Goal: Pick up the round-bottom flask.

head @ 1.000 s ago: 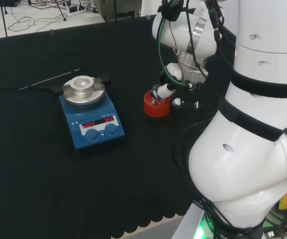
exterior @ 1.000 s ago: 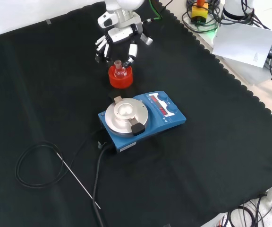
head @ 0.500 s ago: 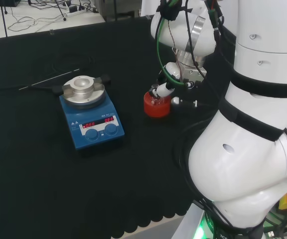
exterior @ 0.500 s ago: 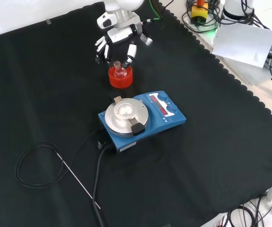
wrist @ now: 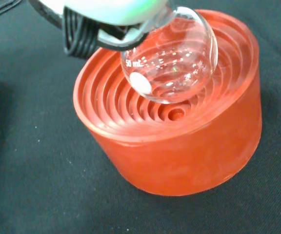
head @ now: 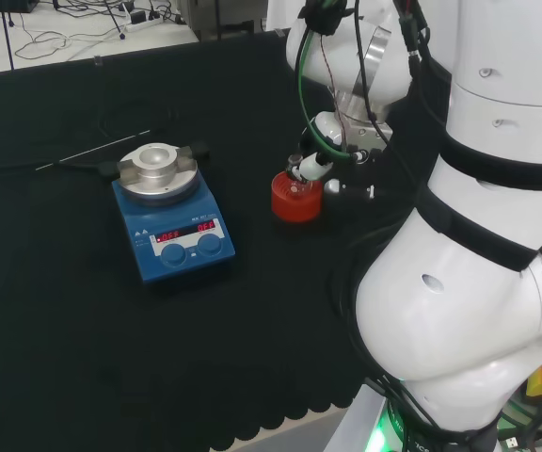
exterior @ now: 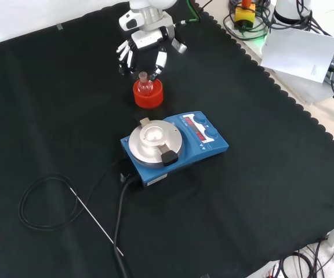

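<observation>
The black and white hand (exterior: 144,49) pinches the small clear round-bottom flask (wrist: 172,63) by its neck, bulb just clearing the red ribbed stand (wrist: 179,126); next, a straight lift.

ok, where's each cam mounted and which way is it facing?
Head: behind and above the base, looking over the white arm links at the bench.
Front: opposite, looking down on the cloth; hand enters from the top.
Wrist: past the palm, onto the flask.
All share the red stand.
</observation>
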Robot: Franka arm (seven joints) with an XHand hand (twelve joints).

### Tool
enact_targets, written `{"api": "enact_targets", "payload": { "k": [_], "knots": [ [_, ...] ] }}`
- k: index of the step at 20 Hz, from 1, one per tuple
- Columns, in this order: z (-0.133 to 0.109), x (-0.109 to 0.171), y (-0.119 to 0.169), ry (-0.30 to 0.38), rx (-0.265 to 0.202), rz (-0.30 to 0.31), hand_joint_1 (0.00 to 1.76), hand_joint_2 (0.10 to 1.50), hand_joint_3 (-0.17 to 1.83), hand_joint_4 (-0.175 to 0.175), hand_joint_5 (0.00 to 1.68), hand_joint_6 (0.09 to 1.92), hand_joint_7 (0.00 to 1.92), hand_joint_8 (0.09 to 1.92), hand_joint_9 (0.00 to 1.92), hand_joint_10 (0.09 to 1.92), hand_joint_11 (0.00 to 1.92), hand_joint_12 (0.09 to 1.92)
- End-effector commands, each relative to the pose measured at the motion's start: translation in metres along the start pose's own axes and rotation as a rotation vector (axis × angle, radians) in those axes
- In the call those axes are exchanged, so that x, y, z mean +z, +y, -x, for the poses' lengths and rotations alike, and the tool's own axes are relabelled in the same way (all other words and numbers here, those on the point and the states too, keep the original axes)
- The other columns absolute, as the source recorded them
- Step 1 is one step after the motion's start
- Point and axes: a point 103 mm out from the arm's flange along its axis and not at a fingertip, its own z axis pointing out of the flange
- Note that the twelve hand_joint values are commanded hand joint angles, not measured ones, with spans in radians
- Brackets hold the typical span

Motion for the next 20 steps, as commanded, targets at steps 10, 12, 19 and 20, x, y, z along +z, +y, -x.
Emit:
{"api": "enact_targets", "payload": {
  "k": [10,12,19,20],
  "knots": [
    [-0.021,-0.043,-0.015,0.075,0.000,0.036,1.15,0.63,0.78,0.000,1.19,0.87,0.58,0.67,0.76,0.57,0.36,1.33],
    [-0.027,-0.050,-0.019,0.078,-0.003,0.039,1.15,0.63,0.79,-0.002,1.20,0.87,0.58,0.67,0.76,0.57,0.36,1.33],
    [-0.053,-0.071,-0.028,0.058,-0.026,0.046,1.15,0.63,0.79,-0.006,1.20,0.87,0.58,0.68,0.76,0.57,0.36,1.33],
    [-0.059,-0.075,-0.029,0.057,-0.034,0.043,1.15,0.63,0.79,-0.006,1.20,0.87,0.58,0.68,0.76,0.57,0.36,1.33]
  ]
}}
